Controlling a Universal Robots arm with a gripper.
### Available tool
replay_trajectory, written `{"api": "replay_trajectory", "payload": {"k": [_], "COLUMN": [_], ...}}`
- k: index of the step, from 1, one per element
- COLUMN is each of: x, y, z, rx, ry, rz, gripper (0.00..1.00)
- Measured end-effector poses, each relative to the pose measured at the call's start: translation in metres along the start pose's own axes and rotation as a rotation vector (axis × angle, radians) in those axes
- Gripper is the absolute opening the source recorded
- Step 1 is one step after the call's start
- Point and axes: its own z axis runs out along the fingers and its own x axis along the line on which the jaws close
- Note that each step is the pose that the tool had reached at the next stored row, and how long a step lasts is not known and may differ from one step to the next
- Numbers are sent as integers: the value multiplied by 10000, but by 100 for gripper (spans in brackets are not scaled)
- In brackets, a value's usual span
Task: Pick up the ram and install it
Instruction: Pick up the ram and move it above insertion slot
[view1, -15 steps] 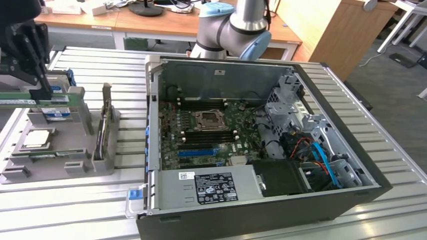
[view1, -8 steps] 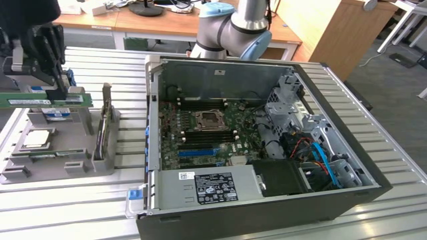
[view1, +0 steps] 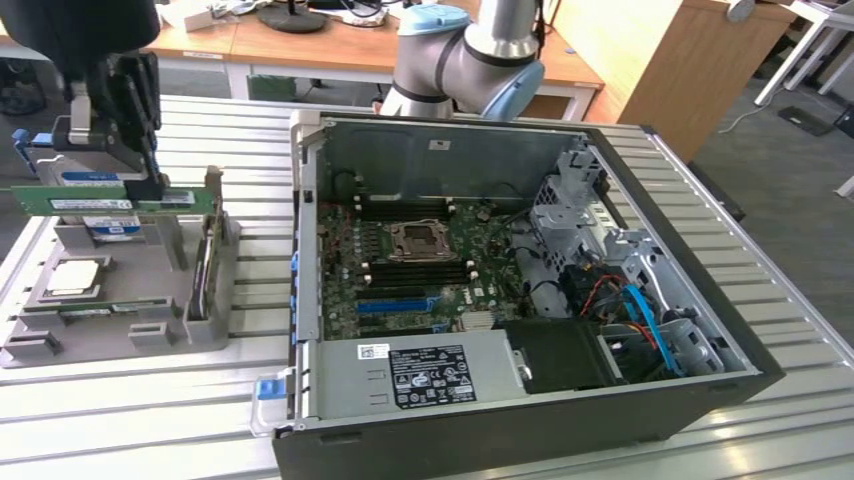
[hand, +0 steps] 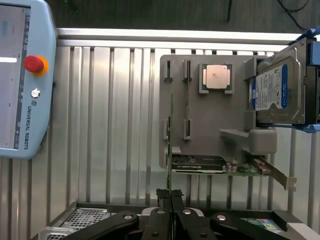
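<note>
The ram (view1: 80, 202), a long green stick with a pale label, hangs level above the grey parts holder (view1: 200, 330) on the exterior view's left. My gripper (view1: 134, 190) is shut on its upper edge near the middle. In the wrist view the ram (hand: 170, 140) shows edge-on as a thin green line running out from between the closed fingertips of the gripper (hand: 170, 195). The open computer case (view1: 667, 400) lies to the exterior view's right, its motherboard (view1: 400, 280) exposed with a CPU socket (view1: 420, 240) and dark memory slots beside it.
The holder (hand: 220, 115) carries a silver CPU (hand: 216, 76), a blue-labelled hard drive (hand: 272, 90), an expansion card (hand: 200, 164) and another slim green stick (hand: 187, 107). A teach pendant (hand: 22, 75) lies on the slatted metal table (hand: 110, 125). The arm's base (view1: 461, 60) stands behind the case.
</note>
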Motion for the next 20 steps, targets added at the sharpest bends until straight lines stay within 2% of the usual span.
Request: {"api": "replay_trajectory", "payload": {"k": [20], "x": [5], "y": [-521], "z": [2], "rx": [0], "ry": [-1], "rz": [1], "gripper": [12]}}
